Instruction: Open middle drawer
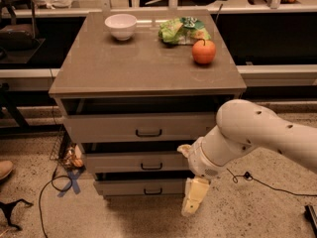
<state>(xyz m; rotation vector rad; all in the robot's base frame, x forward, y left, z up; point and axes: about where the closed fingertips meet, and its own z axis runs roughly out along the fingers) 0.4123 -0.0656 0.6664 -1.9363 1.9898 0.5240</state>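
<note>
The tool (pixel 194 198), grip state I cannot tell, hangs low beside the middle drawer (pixel 130 161)'s right end.

Cream pincer (pixel 191 208) low at near right; grey-beige middle drawer (pixel 114 161), dark handle (pixel 151 166); white bowl (pixel 121 25), orange fruit (pixel 204 51), green bag (pixel 179 29) on brown tabletop (pixel 124 68).

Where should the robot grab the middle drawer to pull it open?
Probably by the small dark bar handle at the centre of the middle drawer front. It lies level and stands out from the panel, so coming straight from the front suits it. The gripper hangs low on the right, beside the bottom drawer, pointing down.
</note>
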